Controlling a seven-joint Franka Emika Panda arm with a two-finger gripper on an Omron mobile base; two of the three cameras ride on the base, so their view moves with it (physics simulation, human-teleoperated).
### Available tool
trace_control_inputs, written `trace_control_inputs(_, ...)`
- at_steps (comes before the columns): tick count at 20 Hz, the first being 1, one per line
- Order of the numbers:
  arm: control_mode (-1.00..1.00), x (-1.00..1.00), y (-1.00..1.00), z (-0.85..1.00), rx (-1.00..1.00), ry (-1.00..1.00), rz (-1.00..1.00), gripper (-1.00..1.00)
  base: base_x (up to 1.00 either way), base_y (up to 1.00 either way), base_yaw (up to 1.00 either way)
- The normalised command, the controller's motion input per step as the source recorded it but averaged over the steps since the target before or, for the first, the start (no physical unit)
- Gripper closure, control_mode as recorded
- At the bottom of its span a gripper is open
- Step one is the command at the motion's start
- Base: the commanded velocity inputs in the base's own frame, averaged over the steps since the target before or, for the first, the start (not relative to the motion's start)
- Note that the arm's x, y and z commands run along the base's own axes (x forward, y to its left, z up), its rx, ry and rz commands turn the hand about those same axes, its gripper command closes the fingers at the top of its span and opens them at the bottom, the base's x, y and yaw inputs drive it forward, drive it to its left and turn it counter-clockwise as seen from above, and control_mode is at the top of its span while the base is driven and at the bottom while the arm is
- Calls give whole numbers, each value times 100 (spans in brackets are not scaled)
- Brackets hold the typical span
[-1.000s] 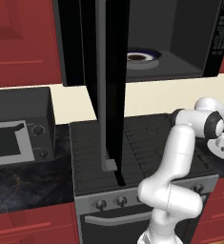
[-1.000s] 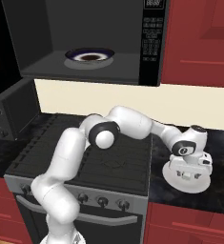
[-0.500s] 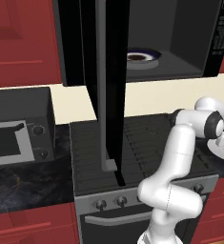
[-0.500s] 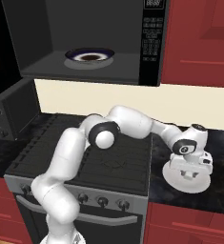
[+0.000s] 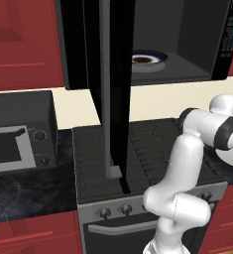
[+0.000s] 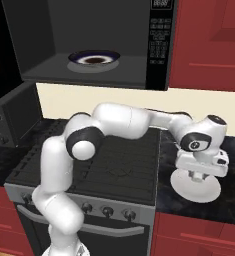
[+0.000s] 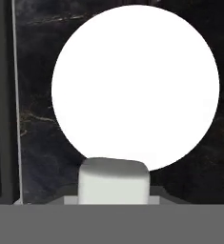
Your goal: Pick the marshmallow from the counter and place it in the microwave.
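The marshmallow (image 7: pixel 113 180) is a small whitish block at the bottom of the hand view, right where the fingertips come together. It lies over the near edge of a round white plate (image 7: pixel 135 86). My gripper (image 6: pixel 198 175) points straight down onto that plate (image 6: pixel 209 189), on the dark counter (image 6: pixel 234 150) to the right of the stove, and is shut on the marshmallow. Up on the wall, the microwave (image 6: pixel 159 45) stands open, with a blue-rimmed plate (image 6: pixel 94 58) in its dark cavity. Its tall black door (image 5: pixel 110 89) swings out over the stove.
A black ridged stove top (image 6: pixel 119 165) lies between the arm's base and the white plate. A grey two-knob oven (image 5: pixel 19 134) sits on the counter at the left. Red cabinets (image 6: pixel 209 40) flank the microwave on the right.
The jaws have come together on the marshmallow. The arm and the hand have lifted up from the white plate.
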Motion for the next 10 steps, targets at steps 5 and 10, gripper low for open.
trace_control_inputs(5, -100, -92, 98, 82, 0, -26, 0, 100, 0, 0, 0)
trace_control_inputs(10, -100, -67, 100, 100, 0, -15, -1, 100, 0, 0, 0)
